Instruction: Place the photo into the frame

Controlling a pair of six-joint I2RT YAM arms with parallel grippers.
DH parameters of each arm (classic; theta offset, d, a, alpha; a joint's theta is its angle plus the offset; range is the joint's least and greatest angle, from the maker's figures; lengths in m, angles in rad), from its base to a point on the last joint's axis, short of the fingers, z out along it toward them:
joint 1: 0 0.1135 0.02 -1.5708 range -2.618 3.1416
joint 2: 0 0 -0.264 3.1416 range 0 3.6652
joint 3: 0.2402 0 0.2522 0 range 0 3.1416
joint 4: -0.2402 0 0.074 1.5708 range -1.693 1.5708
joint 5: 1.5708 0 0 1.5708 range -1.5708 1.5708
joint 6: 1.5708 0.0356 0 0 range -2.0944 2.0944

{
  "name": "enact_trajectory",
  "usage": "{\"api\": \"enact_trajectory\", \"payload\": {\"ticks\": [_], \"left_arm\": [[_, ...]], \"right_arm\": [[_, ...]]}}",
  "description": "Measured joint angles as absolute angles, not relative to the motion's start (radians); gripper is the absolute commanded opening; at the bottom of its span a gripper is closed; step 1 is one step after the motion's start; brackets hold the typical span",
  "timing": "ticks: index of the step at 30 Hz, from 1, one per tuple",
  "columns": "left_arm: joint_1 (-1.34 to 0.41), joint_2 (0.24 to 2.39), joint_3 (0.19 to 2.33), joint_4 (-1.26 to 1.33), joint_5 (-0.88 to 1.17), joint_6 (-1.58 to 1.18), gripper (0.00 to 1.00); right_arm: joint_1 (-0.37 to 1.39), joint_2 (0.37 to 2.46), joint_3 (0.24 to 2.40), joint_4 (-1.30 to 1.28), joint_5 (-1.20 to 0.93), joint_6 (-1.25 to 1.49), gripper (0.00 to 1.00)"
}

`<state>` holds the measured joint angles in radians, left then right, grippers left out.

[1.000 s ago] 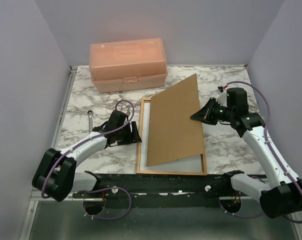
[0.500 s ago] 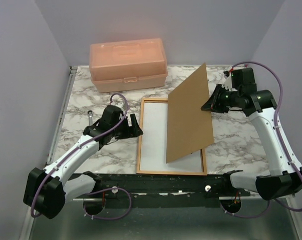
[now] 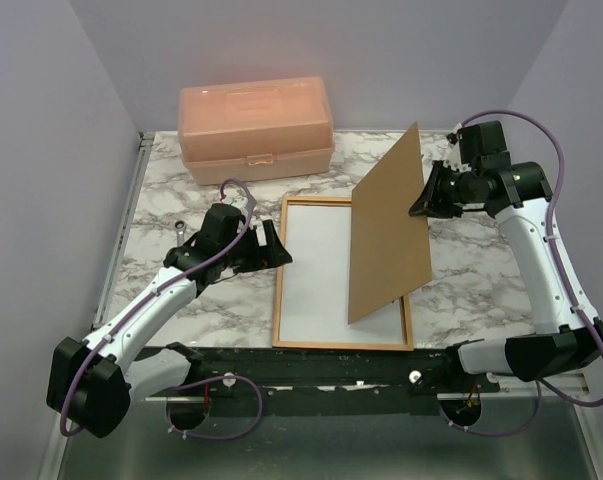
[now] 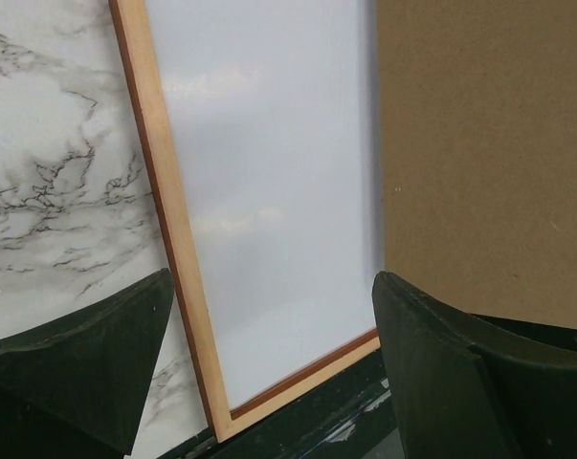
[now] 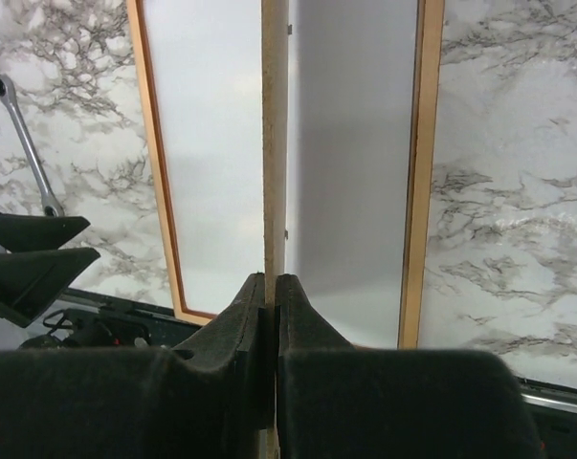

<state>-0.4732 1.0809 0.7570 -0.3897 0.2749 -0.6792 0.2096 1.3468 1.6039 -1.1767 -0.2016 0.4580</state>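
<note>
At 6 o'clock, close to the arm bases: frame (image 3: 278, 300) lying flat, pale back up. Inside its rails, a plain white sheet, probably the photo (image 3: 316, 270) face down; print side nowhere in view, so not confirmed. Judged done on that reading: seating the photo. Judged left: lowering the board, closing up the back.

At 9 o'clock, just beside the frame's left rail: left gripper (image 3: 271, 248), fingers spread wide, holding nothing. Further out toward 9, a small wrench (image 3: 181, 231) on the table (image 3: 461, 285).

At 3 o'clock: right gripper (image 3: 422, 200), fingers pinched tight on the upper edge of the board (image 3: 389, 230), holding it steeply tilted, lower corner down inside the frame.

At 12 o'clock, just behind the frame: peach box (image 3: 254, 125), lid shut.

Hidden or unclear: from above, the strip of sheet and right rail behind the board; tabs or clips for the back too small to make out; both wrist views cropped to 1 end of the frame only.
</note>
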Motion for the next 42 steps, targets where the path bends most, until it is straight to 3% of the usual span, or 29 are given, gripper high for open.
{"api": "enact_trajectory", "payload": {"ticks": [5,12,16,27,34,42], "left_arm": [[-0.474,1.081,0.767,-0.384,0.293,-0.686,0.87],[-0.476,1.082,0.767,-0.384,0.308,-0.693,0.88],[-0.477,1.082,0.767,-0.385,0.312,-0.693,0.88],[-0.478,1.081,0.79,-0.39,0.369,-0.708,0.98],[-0.478,1.08,0.86,-0.337,0.462,-0.754,0.99],[-0.461,1.136,1.028,-0.224,0.618,-0.818,0.99]], "right_arm": [[0.226,1.374,1.635,-1.194,-0.189,0.44,0.12],[0.287,1.396,1.635,-1.182,-0.225,0.421,0.44],[0.299,1.396,1.638,-1.166,-0.26,0.416,0.56],[0.344,1.4,1.632,-0.964,-0.464,0.454,0.6],[0.381,1.392,1.476,-0.72,-0.599,0.553,0.61],[0.385,1.337,1.329,-0.488,-0.731,0.672,0.74]]}}
